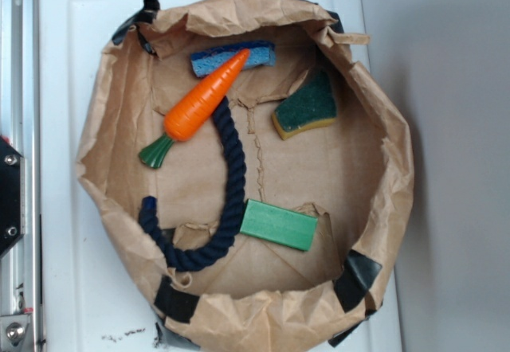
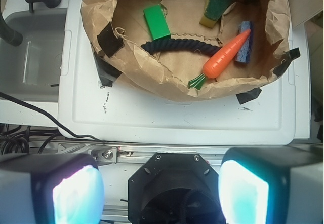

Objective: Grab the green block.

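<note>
The green block (image 1: 279, 224) is a flat bright green bar lying on the floor of a brown paper bag (image 1: 119, 232), right beside the dark blue rope (image 1: 233, 185). The wrist view shows the green block (image 2: 156, 22) at the bag's upper left. My gripper (image 2: 161, 193) is open, its two pale-padded fingers (image 2: 77, 193) set wide apart at the bottom of the wrist view. It sits well back from the bag, over the metal rail and the robot's base, with nothing between its jaws. The gripper is out of the exterior view.
An orange carrot (image 1: 205, 97) with a dark green top lies across a blue sponge (image 1: 231, 59). A dark green and yellow sponge (image 1: 307, 107) rests at the bag's right. The bag stands on a white plastic lid (image 2: 177, 117). A grey tub (image 2: 30, 62) is on the wrist view's left.
</note>
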Robot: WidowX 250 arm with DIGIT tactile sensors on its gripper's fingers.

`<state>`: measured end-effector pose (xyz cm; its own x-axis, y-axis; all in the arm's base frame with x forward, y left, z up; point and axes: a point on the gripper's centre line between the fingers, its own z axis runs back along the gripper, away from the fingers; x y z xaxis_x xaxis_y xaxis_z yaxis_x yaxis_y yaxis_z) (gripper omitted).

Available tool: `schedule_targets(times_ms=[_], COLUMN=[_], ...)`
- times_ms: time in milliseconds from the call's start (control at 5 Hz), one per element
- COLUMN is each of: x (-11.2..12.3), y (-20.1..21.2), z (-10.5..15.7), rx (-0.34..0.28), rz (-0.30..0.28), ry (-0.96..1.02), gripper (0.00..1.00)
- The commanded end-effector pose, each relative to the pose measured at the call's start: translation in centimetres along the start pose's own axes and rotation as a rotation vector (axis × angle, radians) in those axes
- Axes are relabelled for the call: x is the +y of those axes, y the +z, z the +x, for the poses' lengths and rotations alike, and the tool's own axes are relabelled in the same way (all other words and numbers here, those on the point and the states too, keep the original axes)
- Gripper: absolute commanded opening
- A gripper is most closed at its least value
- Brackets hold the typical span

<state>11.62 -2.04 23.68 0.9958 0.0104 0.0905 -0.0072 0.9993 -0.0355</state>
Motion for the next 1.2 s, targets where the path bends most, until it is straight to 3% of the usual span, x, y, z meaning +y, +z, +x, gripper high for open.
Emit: schedule_targets(times_ms=[0,200,400,1000], x=[0.0,-0.1,-0.5,-0.8], y=[0.0,-0.7,-2.1,-4.1], z=[0.0,0.5,2.6,10.5], rx=[0.000,-0.010,-0.044,-0.027], rz=[0.000,-0.013,0.024,-0.029], ry=[0.000,0.017,0.062,0.006], gripper=[1.00,1.00,1.00,1.00])
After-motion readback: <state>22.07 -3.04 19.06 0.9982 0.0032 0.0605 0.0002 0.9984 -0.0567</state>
